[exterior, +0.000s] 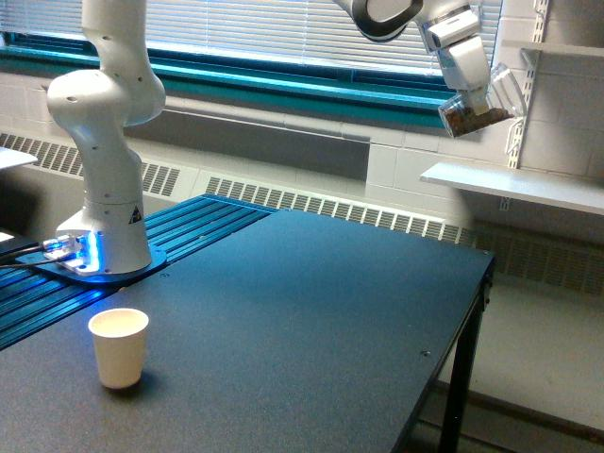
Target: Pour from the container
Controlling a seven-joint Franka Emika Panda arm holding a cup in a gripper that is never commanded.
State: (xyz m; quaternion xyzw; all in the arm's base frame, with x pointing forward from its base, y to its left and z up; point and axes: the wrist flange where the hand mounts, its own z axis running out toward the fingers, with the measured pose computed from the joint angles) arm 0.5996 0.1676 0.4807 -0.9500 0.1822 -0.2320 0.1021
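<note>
Clamped around the container [483, 102], the gripper [472, 83] hangs high at the exterior view's upper right, in front of the window blinds [283, 33] and above the wall shelf [514, 184]. That clear cup lies tipped nearly onto its side, its long axis close to level and slanting slightly, with brown bits gathered along its lower wall; it is well apart from the white paper cup [120, 347], which stands upright on the dark table [311, 321] at the lower left.

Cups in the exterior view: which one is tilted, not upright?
The clear plastic cup, held by the gripper high at the exterior view's right, brown bits inside. The white paper cup stands upright on the table.
</note>
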